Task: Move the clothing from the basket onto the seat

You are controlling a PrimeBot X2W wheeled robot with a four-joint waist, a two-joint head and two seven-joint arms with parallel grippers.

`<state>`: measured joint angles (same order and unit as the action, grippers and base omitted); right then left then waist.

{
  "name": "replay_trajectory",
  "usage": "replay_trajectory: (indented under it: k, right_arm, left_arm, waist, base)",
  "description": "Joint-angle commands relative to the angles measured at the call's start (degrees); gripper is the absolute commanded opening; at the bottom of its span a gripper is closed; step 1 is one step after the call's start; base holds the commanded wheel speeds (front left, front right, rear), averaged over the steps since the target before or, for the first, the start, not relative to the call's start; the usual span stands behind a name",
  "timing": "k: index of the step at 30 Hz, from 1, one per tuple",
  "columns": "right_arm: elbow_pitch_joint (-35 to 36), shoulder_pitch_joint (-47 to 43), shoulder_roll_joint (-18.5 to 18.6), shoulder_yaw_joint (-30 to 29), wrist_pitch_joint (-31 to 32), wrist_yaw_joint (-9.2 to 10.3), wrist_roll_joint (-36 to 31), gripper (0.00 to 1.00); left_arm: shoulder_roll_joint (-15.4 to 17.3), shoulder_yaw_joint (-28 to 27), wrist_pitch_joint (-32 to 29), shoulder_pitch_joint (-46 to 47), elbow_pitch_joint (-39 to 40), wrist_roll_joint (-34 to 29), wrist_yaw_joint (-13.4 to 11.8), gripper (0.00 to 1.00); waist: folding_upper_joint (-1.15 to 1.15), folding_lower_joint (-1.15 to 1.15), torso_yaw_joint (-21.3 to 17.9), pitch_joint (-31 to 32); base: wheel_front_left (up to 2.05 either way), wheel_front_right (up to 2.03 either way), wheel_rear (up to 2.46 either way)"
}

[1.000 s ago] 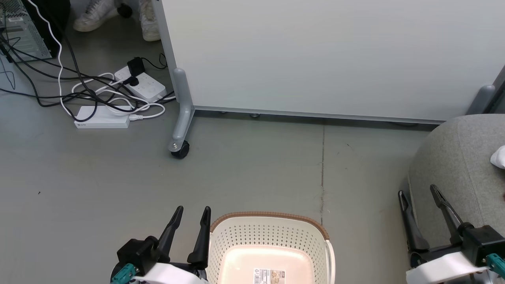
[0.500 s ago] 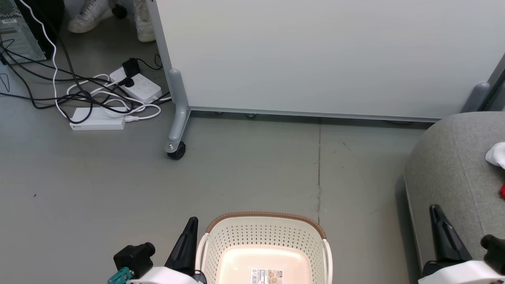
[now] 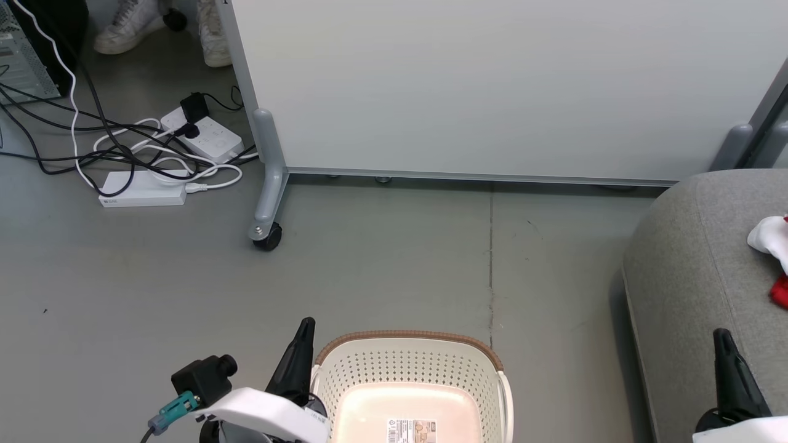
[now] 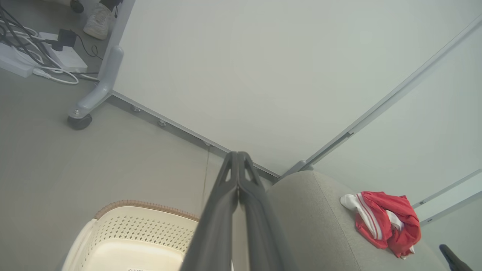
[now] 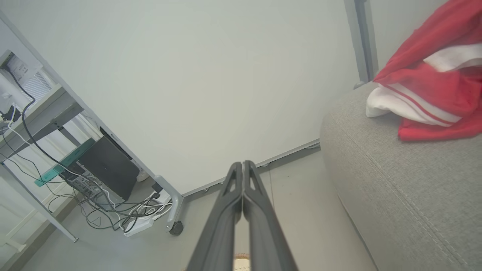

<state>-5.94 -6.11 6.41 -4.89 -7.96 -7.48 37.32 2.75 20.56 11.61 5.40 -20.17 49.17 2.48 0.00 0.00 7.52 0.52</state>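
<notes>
The cream basket (image 3: pixel 409 369) with a brown rim stands on the floor at the bottom centre of the head view; its inside holds just a label sticker (image 3: pixel 410 429). Red clothing (image 4: pixel 384 222) with white stripes lies crumpled on the grey seat (image 4: pixel 312 229), at the right edge in the head view (image 3: pixel 772 246) and close up in the right wrist view (image 5: pixel 433 90). My left gripper (image 3: pixel 305 326) is shut and empty just left of the basket, fingers pressed together (image 4: pixel 238 156). My right gripper (image 3: pixel 721 337) is shut and empty over the seat's front (image 5: pixel 242 165).
A white partition (image 3: pixel 492 86) on castor feet (image 3: pixel 266 234) stands behind the basket. Power strips and tangled cables (image 3: pixel 148 160) lie on the floor at far left, beside a computer case (image 3: pixel 24 55). A person's white shoes (image 3: pixel 129 31) show at top left.
Both grippers have gone from open to shut, holding nothing. The camera has swung right, bringing more of the seat and clothing into view; my right gripper sits lower in the picture.
</notes>
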Motion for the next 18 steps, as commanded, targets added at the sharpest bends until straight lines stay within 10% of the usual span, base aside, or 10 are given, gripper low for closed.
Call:
replay_trajectory:
  k: [1,18]
  right_arm:
    - [1.30,-0.05,0.39,-0.78,0.48,-0.01,1.78,0.00]
    - [4.29,-3.30,0.50,-5.55,3.37,-0.02,17.70,0.00]
  left_arm:
    - [0.05,0.10,-0.20,2.16,0.48,1.40,0.34,0.00]
    - [0.08,1.98,-1.95,6.25,-1.57,14.43,1.65,0.00]
  waist:
    - [0.00,0.00,-0.05,0.00]
    - [0.00,0.00,-1.32,-0.09]
  base:
    - [0.00,0.00,0.00]
    - [0.00,0.00,0.00]
